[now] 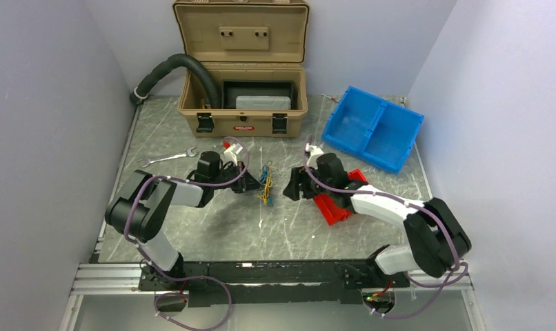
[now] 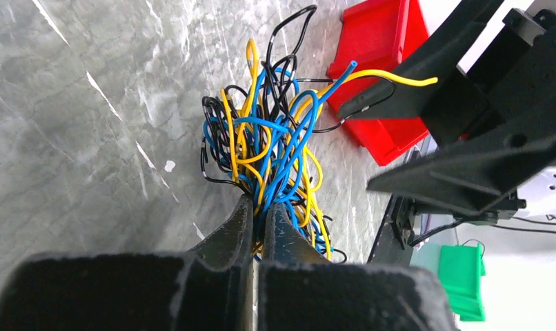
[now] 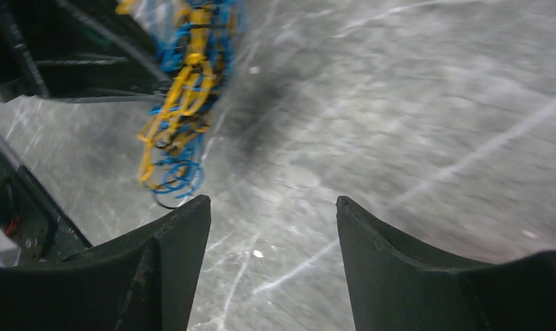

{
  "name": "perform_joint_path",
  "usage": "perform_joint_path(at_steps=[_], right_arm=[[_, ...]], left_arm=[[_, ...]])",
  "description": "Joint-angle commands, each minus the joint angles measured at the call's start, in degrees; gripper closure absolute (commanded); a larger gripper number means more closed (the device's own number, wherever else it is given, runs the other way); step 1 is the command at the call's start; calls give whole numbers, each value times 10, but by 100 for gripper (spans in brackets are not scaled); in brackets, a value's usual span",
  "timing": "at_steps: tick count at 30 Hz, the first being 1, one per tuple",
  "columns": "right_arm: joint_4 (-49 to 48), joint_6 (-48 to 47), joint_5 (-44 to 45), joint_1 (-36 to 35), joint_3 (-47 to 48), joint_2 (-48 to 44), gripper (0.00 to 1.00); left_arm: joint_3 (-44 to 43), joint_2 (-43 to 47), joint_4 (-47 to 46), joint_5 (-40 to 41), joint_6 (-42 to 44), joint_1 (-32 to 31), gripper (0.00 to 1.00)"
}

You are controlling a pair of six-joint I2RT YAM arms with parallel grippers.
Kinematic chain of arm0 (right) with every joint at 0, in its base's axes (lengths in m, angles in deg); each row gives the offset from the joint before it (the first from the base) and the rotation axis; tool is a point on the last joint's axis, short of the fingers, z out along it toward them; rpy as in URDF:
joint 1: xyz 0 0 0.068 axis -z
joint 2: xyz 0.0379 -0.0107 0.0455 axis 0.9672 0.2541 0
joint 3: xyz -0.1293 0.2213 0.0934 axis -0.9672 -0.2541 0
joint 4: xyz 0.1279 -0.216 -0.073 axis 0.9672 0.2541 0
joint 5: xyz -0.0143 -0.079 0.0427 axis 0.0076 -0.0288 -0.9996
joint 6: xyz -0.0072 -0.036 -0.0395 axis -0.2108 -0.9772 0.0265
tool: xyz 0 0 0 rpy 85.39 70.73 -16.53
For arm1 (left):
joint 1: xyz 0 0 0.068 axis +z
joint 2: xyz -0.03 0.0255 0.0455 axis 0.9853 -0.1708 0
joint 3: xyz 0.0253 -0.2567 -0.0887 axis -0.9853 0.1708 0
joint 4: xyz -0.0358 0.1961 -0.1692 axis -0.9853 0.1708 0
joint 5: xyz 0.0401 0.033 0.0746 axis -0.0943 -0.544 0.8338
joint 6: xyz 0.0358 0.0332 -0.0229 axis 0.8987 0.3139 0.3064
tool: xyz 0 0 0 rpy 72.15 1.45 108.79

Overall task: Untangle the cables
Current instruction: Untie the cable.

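- Cables [image 1: 265, 183], thin blue, yellow and black wires in one loose knot, hang from the left gripper above the grey table [image 1: 213, 227] between the two arms, just left of the red bin [image 1: 330, 207].
- Left gripper [image 2: 261, 207] is clenched on the middle of the knot, with strands pinched between its fingers.
- Right gripper [image 3: 272, 207] has its jaws spread wide and holds nothing. It hangs close to the tangle on the other side, and its view is blurred.
- Step in hand, as I judge it: the left anchors while the right picks out a strand.
- One yellow wire [image 2: 399, 77] sticks out toward the red bin and looks like the easiest end to take.
- Done well, the right closes on that single free end rather than the knot's body, then draws it away slowly and low.
- If the whole clump drags along, too many strands have been caught.
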Motion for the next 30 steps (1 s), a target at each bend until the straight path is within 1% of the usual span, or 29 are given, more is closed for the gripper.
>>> perform_joint_path(at_steps=[1,3,6,12,14,16,17,18,20,22,23,24,26,27,30], right_arm=[[-94,8,-45,-45,38,39,34],[-129,18,-62,-48,32,47,37],[-165,29,-78,-49,24,52,38],[-162,18,-102,-58,45,84,41],[-130,12,-57,-72,61,91,41],[-94,1,-37,-83,79,103,44],[-88,2,-26,-85,81,107,47],[-86,6,-15,-86,81,108,53],[-86,17,8,-87,74,106,72],[-71,29,43,-87,71,101,88],[-68,32,53,-86,68,95,95],[-67,35,65,-86,62,86,100],[-63,46,99,-86,48,61,100],[-59,53,130,-87,42,46,100],[-4,81,229,-86,36,0,100]], left_arm=[[-15,-10,-100,-46,20,-3,100],[-12,-7,-102,-41,19,-5,100],[-15,0,-92,-39,25,-7,100],[-19,1,-98,-44,13,-12,100],[-19,2,-102,-42,10,-14,100],[-20,5,-101,-39,9,-17,100],[-20,7,-98,-40,10,-18,100],[-20,10,-97,-40,12,-19,100],[-17,21,-92,-39,18,-22,100],[-14,35,-81,-33,29,-23,100],[-11,43,-74,-28,34,-23,100],[-10,55,-63,-19,41,-23,100],[-8,73,-36,5,61,-23,100],[-6,82,-20,17,67,-23,100],[-5,106,18,46,83,-23,98]])
